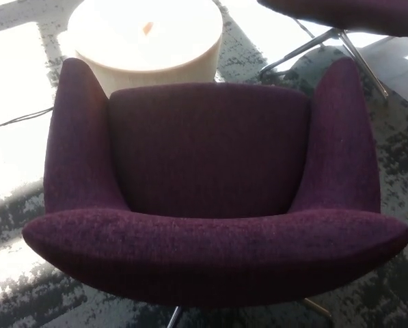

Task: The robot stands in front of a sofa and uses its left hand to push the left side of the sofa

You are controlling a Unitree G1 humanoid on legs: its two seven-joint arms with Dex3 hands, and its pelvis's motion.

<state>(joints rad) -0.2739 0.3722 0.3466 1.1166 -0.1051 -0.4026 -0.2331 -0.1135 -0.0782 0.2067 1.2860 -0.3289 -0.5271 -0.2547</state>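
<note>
A purple sofa (210,198), a single-seat armchair in nubby fabric, fills most of the head view, seen from above and behind its backrest. The thick curved backrest runs across the lower part of the picture, and the two armrests sweep up and away from it on either side of the dark seat cushion. The left armrest (77,137) rises to a rounded tip near the upper left; the right armrest (344,137) mirrors it on the other side. Thin metal legs (176,316) show under the backrest at the bottom edge.

Neither robot hand is in the picture, so the state of the fingers cannot be told, and nothing touches the sofa's left side.

Just beyond the seat stands a round pale counter (156,65), its top washed out by strong light, with a small orange object (147,28) on it, too blurred to identify. At upper right, part of a second purple chair (354,14) shows, with slim metal legs (313,44) splayed beneath it. The floor is a mottled grey carpet (395,287), crossed by bright patches of light on the left, where a thin dark cable (19,121) trails.
</note>
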